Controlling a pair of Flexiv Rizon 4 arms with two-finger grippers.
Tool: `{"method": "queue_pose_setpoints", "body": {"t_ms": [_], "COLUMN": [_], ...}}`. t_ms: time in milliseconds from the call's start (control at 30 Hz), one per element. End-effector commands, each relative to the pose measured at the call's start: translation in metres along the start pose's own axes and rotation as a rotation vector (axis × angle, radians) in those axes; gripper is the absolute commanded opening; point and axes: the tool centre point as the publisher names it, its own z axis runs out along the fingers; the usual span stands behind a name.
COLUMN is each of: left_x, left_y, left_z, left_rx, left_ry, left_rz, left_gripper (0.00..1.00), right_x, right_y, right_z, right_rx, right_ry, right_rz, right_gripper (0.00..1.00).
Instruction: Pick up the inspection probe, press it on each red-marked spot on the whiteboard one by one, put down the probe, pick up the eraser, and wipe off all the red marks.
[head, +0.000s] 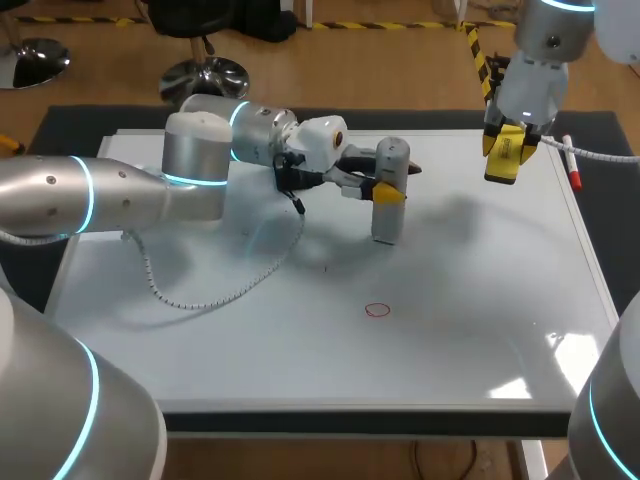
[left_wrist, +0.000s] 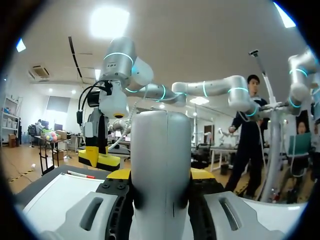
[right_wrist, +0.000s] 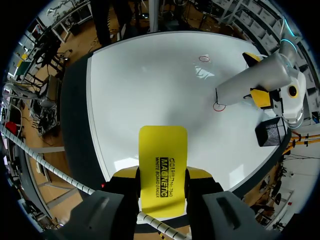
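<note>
The grey cylindrical probe (head: 389, 205) is held upright just above the whiteboard (head: 300, 340), and my left gripper (head: 388, 190) is shut on its upper half. In the left wrist view the probe (left_wrist: 160, 165) fills the gap between the yellow tips. From the right wrist, the probe (right_wrist: 252, 80) has its lower end at a small red ring (right_wrist: 218, 106). Another red ring (head: 377, 310) lies nearer the front, also seen as a red ring (right_wrist: 204, 58). My right gripper (head: 508, 152) hangs above the board's back right, shut on the yellow eraser (right_wrist: 162, 172).
A red-capped marker (head: 571, 162) lies along the board's right edge, just right of the eraser (head: 505, 160). A thin white cable (head: 220, 290) from my left arm loops over the board's left half.
</note>
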Motion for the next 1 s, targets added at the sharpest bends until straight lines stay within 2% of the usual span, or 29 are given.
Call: {"method": "queue_pose_setpoints", "body": {"t_ms": [33,633,1000], "left_x": [-0.001,-0.004,0.0], "left_y": [-0.008,-0.048,-0.062], "left_z": [-0.006,-0.043,-0.079], "left_rx": [0.009,-0.075,-0.12], "left_ry": [-0.001,-0.064,-0.137], "left_rz": [0.012,0.075,0.09], "left_gripper": [0.0,0.0,0.0], "right_x": [0.001,0.001,0.001], "right_y": [0.0,0.0,0.0], "right_z": [-0.001,-0.001,-0.001], "right_rx": [0.003,0.003,0.003], "right_ry": [0.001,0.001,0.001], "right_rz": [-0.002,-0.002,-0.002], "right_gripper": [0.0,0.0,0.0]}}
